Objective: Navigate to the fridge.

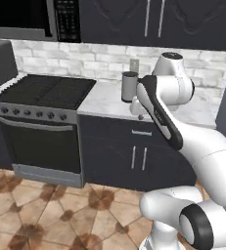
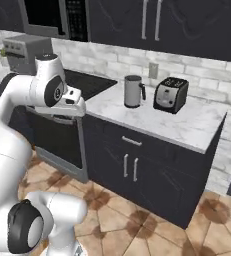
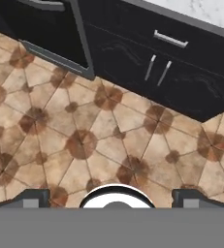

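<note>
Marble counter (image 2: 187, 125) and black oven (image 1: 41, 132) face base; no grey French-door fridge ahead, so which way it lies cannot tell; gripper (image 3: 111, 196) empty, tips spread wide

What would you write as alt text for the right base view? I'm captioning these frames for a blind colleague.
The white robot arm rises at lower left before a dark kitchen counter with a marble top, which holds a steel kettle and, to its right, a black toaster. A black oven sits to the left of the cabinets, a microwave hangs above, and the floor is brown tile.
</note>
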### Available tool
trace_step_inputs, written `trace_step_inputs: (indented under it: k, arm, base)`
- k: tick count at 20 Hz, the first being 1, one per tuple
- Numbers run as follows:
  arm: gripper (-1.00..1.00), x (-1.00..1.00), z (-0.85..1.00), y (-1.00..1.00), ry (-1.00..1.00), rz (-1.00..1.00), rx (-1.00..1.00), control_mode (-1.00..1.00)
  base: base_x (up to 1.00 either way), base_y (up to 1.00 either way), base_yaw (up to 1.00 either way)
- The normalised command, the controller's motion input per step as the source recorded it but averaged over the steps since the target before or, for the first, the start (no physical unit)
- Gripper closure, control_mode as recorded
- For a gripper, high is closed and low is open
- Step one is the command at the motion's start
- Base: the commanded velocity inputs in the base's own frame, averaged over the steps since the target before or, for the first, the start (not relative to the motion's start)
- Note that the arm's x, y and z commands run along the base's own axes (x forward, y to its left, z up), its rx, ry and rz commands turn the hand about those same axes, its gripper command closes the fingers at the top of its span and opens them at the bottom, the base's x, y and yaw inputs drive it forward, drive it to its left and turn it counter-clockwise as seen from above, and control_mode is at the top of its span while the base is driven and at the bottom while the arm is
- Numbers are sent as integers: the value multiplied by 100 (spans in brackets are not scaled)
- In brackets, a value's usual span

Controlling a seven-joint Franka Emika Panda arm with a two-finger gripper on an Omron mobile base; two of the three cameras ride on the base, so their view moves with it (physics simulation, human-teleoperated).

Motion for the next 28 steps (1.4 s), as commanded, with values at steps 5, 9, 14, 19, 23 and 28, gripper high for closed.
trace_step_inputs:
  k: [5, 9, 14, 19, 23, 28]
  arm:
    - [-100, 0, 0, 0, 0, 0, 0, 100]
    - [-100, 0, 0, 0, 0, 0, 0, 100]
    - [-100, 0, 0, 0, 0, 0, 0, 100]
    - [-100, 0, 0, 0, 0, 0, 0, 100]
    - [-100, 0, 0, 0, 0, 0, 0, 100]
    - [-100, 0, 0, 0, 0, 0, 0, 100]
  base:
    - [-47, -22, -63]
    - [-31, -23, -55]
    - [-4, -46, -43]
    - [0, -57, -41]
    - [8, -47, -42]
    - [19, -42, -42]
